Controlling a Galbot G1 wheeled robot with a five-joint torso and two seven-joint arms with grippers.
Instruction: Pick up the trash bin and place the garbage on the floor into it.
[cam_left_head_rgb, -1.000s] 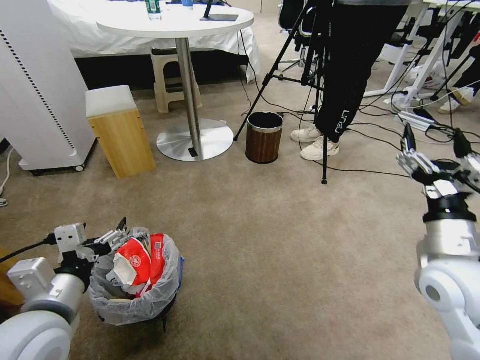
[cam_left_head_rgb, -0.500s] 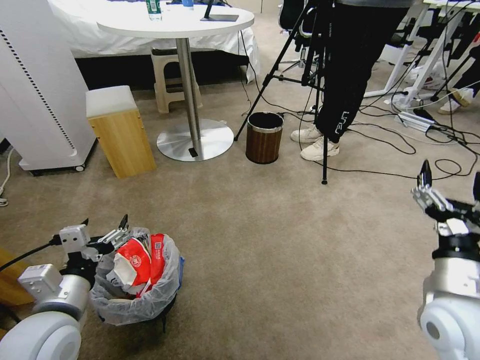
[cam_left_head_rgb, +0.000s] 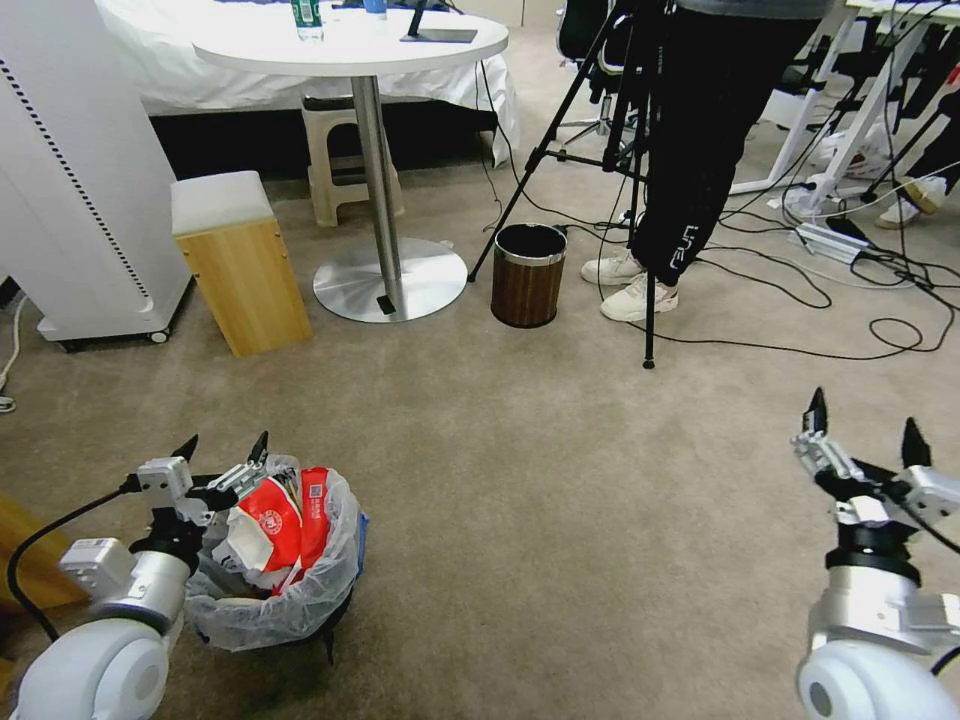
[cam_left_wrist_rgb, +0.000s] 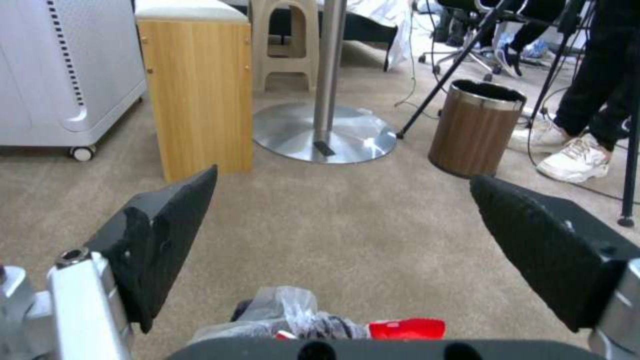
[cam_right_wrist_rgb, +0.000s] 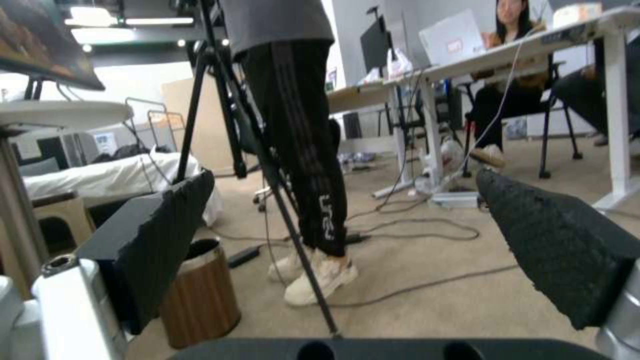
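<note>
The trash bin (cam_left_head_rgb: 285, 600), dark with a crinkly white bag, stands on the beige floor (cam_left_head_rgb: 560, 490) at the near left. Garbage fills it: a crushed red-white cup (cam_left_head_rgb: 262, 522) and a long red packet (cam_left_head_rgb: 315, 510). My left gripper (cam_left_head_rgb: 226, 447) is open just above the bin's left rim, holding nothing. In the left wrist view the left gripper (cam_left_wrist_rgb: 340, 225) spans the carpet, with the bag's edge (cam_left_wrist_rgb: 287, 310) and a red scrap (cam_left_wrist_rgb: 407, 328) below. My right gripper (cam_left_head_rgb: 864, 425) hangs open and empty at the near right; in the right wrist view the right gripper (cam_right_wrist_rgb: 347, 235) faces the room.
A brown wood-grain bin (cam_left_head_rgb: 527, 273) stands by the round table's steel base (cam_left_head_rgb: 390, 280). A wooden box stool (cam_left_head_rgb: 240, 265) and a white unit (cam_left_head_rgb: 80, 180) are at the left. A person's legs, a tripod (cam_left_head_rgb: 640, 200) and floor cables (cam_left_head_rgb: 850, 300) are at the right.
My right arm has come down and back towards me, its gripper staying open. The left gripper shifted slightly right over the bin's rim. The bin has not moved.
</note>
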